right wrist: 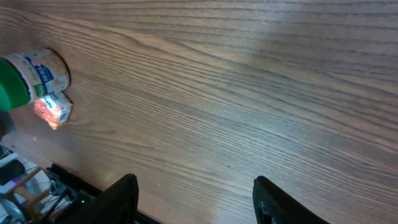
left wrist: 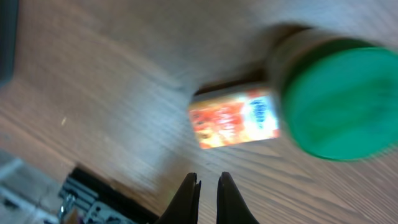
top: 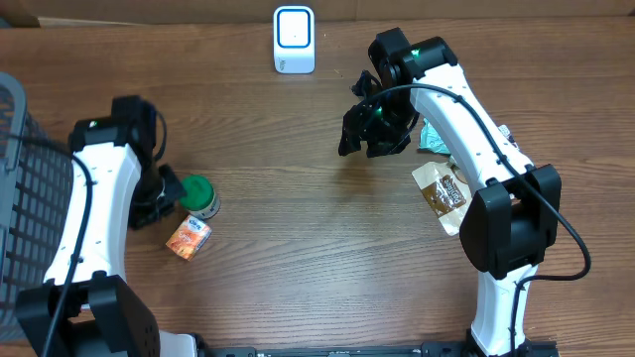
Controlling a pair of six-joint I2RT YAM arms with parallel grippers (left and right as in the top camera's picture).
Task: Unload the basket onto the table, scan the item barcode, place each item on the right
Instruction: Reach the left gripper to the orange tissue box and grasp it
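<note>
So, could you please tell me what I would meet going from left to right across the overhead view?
A dark mesh basket → green-lidded round jar → white rectangular barcode scanner → right gripper → brown foil snack packet. The small orange box and teal packet overlap neighbours, so are left out.
</note>
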